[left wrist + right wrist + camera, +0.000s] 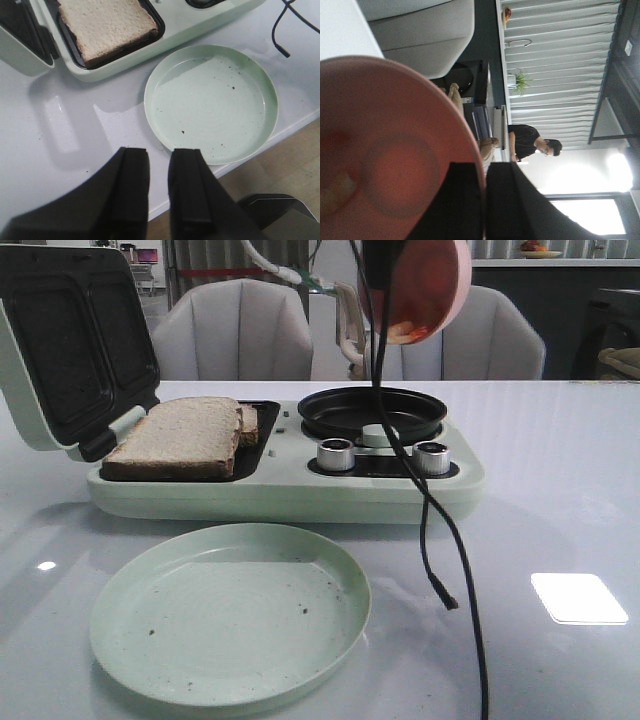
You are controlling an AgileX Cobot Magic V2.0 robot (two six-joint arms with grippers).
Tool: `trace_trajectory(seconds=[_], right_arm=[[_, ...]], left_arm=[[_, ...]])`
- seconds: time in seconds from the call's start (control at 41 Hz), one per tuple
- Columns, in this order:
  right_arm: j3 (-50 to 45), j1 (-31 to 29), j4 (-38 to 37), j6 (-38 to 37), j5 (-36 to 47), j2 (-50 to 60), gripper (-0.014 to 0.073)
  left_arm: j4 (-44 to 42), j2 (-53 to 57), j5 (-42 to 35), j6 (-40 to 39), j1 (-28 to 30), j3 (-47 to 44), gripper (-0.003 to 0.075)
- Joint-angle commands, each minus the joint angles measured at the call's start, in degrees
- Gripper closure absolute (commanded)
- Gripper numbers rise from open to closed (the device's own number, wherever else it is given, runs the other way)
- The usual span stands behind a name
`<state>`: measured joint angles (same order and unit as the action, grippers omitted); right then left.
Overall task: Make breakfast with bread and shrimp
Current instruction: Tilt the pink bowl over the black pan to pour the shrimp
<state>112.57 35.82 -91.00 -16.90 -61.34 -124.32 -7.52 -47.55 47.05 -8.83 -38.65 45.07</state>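
Pink plastic is filling the lower left of my right wrist view: my right gripper [485,200] is pinching the rim of the pink bowl [428,285], one finger inside and one outside, clamped tight on the wall. In the front view I am holding that bowl tipped on its side high above the round black pan [372,412], at about 1 o'clock from the middle of the table [560,500]. The shrimp [402,333] is lying at the bowl's lowest edge, a small orange and pale shape, directly above the pan. The bread [183,436] is sitting in the square tray on the left half of the pale green breakfast maker [290,490], at about 10 o'clock, with a second slice peeking out behind the first; the lid [70,340] is standing open to the left of it. A pale green plate [230,615] with a few dark crumbs is resting at 6 o'clock, just in front of the appliance. A black cable [440,530] is hanging down past the two silver knobs [336,453] to the tabletop. My left gripper [159,195] is hovering over the near table edge beside the plate, its fingers [135,190] a narrow gap apart and holding nothing.
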Motion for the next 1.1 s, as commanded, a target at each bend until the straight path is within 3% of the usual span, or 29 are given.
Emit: trace_trajectory(seconds=[0.0,0.806,0.952,1.074], right_arm=[[2.2,0.1,-9.8,-0.5,-2.7,3.9,0.055],[3.2,1.4,-11.4,2.0,-2.9,5.4,0.055],[3.2,1.2,-3.8,-1.8,-6.7,5.8,0.055],[3.2,-0.1,10.2,-1.6,-9.5,8.3,0.055]], left_arm=[[-0.9,0.3,-2.8,-0.1,-0.5,1.7,0.0519],[-3.5,0.3,-2.5,-0.1,-0.5,1.7,0.0519],[-3.5,0.3,-2.5,-0.1,-0.5,1.7,0.0519],[-3.5,0.3,-2.5,-0.1,-0.5,1.7,0.0519]])
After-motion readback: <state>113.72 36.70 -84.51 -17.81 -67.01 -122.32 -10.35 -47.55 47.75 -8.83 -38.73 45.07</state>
